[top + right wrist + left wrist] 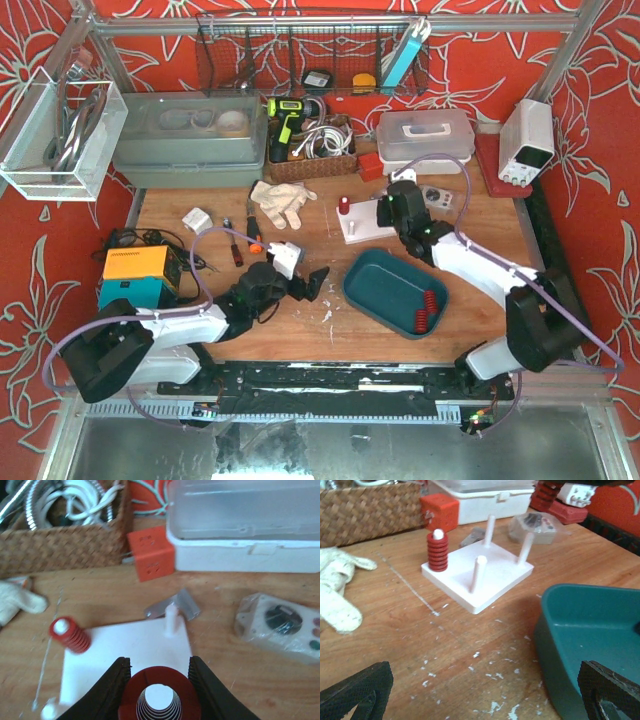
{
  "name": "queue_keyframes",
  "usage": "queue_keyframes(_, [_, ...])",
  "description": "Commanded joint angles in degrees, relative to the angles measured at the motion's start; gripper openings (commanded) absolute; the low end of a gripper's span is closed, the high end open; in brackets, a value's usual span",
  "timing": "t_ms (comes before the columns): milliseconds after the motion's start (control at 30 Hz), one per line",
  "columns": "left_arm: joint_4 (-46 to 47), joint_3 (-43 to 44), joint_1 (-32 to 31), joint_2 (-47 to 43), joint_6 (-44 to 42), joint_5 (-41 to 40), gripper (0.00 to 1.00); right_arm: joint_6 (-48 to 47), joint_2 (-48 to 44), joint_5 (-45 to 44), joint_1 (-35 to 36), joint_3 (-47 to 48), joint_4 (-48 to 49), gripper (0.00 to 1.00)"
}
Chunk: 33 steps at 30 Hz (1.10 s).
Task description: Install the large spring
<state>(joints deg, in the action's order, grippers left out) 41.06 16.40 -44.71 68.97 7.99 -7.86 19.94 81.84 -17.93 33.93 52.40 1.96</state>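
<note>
1. Tabletop [160,215] comes first: flat, worn wood, dusted with white flecks. It gives both arms a firm level floor to work over.
2. Next is the teal tray [385,285], a smooth plastic tub with rounded corners and a raised lip. It sits between the arms, and its walls keep the loose springs [425,305] lying in it from rolling off.
3. The peg board [485,580] is a square white slab, matte and thin, lying flat just beyond the tray. Four slim round pegs stand upright from it as seats for coils; three of those pegs [478,572] are bare.
4. The left gripper [482,697] hangs above the table to the left of the tray. Its black, cross-hatched pads are spread wide apart with nothing between them. By my reading it is kept clear so the other arm has room.
5. The right gripper [159,687] hangs over the board, nose tilted well forward, its dark curved fingers pinched against both flanks of the large spring [150,677].
6. That spring is a fat red coil, ribbed outside and hollow. It is held end-on, so its bore faces the board, likely to drop over a peg. White shows through the bore; peg tip or slab, I cannot tell. It looks not yet seated.
7. Smallest is the small spring [437,552], a tight red coil already threaded on the left corner peg.
</note>
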Motion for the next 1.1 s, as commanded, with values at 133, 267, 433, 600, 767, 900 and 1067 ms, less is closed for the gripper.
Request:
queue_keyframes(133, [-5.44, 0.39, 2.51, -2.95, 6.24, -6.92, 1.00, -0.40, 10.17, 8.66, -8.28, 8.48, 6.36, 0.00])
queue_keyframes(267, [-5.64, -0.75, 2.85, -6.63, 9.78, -9.65, 1.00, -0.17, 16.21, 10.72, -10.16, 13.33, 4.82, 0.00])
queue_keyframes(433, [-7.06, -1.05, 2.83, -12.74, 14.07, -8.81, 1.00, -0.54, 20.79, 13.37, -11.66, 17.54, 3.66, 0.00])
queue_keyframes(600, [-3.58, -4.90, 2.87, -19.03, 11.15, -8.56, 1.00, -1.14, 23.02, 13.16, -11.95, 19.46, 2.53, 0.00])
queue_keyframes(767, [-2.07, -5.96, 2.87, -20.38, 10.86, -7.10, 1.00, -1.98, 25.15, 13.07, -12.00, 21.58, 0.75, 0.00])
queue_keyframes(900, [-1.80, -4.79, 2.87, -18.20, 10.73, -3.41, 1.00, -2.27, 26.74, 13.20, -12.12, 22.99, -1.13, 0.00])
queue_keyframes(1067, [-3.63, -2.48, 2.87, -14.69, 10.50, -2.45, 1.00, -2.18, 27.21, 12.87, -12.14, 22.68, -1.86, 0.00])
